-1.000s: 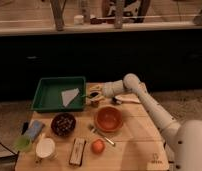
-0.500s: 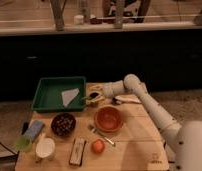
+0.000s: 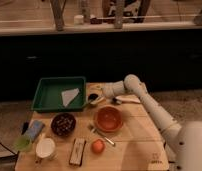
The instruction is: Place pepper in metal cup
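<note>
The metal cup (image 3: 94, 99) stands on the wooden table (image 3: 139, 150) just right of the green tray (image 3: 46, 102). My gripper (image 3: 100, 94) is at the end of the white arm (image 3: 144, 100), right over or against the cup's rim. The cup's inside looks dark. I cannot make out a pepper apart from the gripper and cup.
The green tray holds a white paper (image 3: 70, 95). An orange bowl (image 3: 108, 119), a dark bowl (image 3: 63, 124), a white cup (image 3: 45, 147), a green cup (image 3: 24, 144), a blue packet (image 3: 35, 128), an orange fruit (image 3: 97, 146), a snack bar (image 3: 77, 151) and a utensil (image 3: 103, 136) lie on the table.
The gripper has stayed at the metal cup, shifting only slightly. Nothing else has moved.
</note>
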`<action>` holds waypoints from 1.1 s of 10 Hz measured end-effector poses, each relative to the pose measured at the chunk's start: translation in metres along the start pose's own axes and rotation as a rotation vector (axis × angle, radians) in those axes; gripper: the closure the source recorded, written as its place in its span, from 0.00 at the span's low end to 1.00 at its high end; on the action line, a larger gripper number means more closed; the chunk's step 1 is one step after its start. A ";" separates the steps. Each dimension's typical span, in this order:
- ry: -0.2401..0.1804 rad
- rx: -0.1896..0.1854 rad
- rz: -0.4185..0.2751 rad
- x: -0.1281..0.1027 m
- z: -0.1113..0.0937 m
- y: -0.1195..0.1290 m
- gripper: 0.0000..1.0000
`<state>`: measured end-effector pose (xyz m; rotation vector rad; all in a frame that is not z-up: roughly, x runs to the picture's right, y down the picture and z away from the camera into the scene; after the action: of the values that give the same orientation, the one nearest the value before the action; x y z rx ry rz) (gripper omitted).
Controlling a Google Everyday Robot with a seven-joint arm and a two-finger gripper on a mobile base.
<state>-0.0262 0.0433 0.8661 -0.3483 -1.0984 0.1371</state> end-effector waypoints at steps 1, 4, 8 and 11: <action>-0.001 0.000 0.001 0.000 -0.001 0.000 0.20; -0.002 -0.001 0.002 0.000 -0.001 0.001 0.20; -0.002 -0.001 0.002 0.000 -0.001 0.001 0.20; -0.002 -0.001 0.002 0.001 -0.002 0.001 0.20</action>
<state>-0.0244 0.0442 0.8655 -0.3502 -1.0998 0.1388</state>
